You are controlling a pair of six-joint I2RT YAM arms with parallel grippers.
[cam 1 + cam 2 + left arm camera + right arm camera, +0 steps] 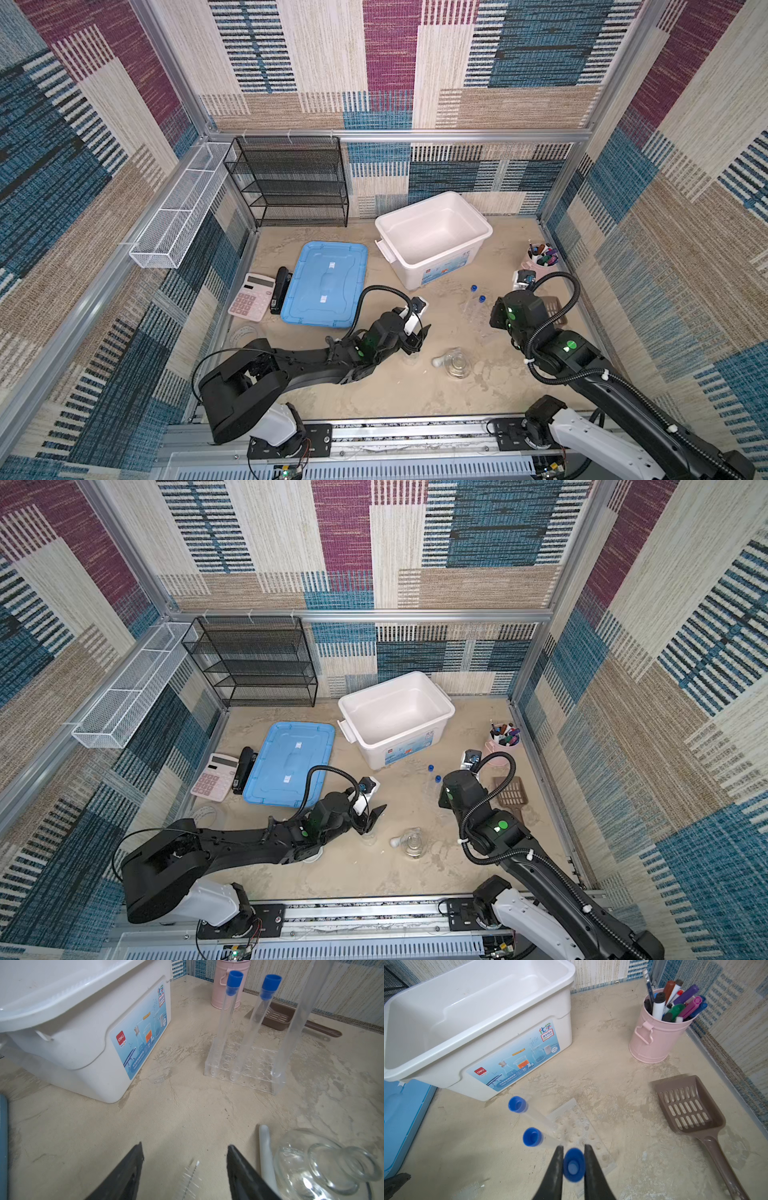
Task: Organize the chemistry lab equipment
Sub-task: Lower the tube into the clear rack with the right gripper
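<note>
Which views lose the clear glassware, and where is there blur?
In both top views the racked test tubes nearly vanish against the table, only blue caps show. Left wrist view: flask close up, soft with bright glints. Right wrist view: scoop far edge smeared; held test tube between the jaws slightly soft.

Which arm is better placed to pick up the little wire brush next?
Left. The open left gripper hangs over the wire brush, which shows between its jaws in the wrist view. The right gripper is shut on a test tube over the clear rack.

Top of 3rd tube (299, 1022) cut off.
</note>
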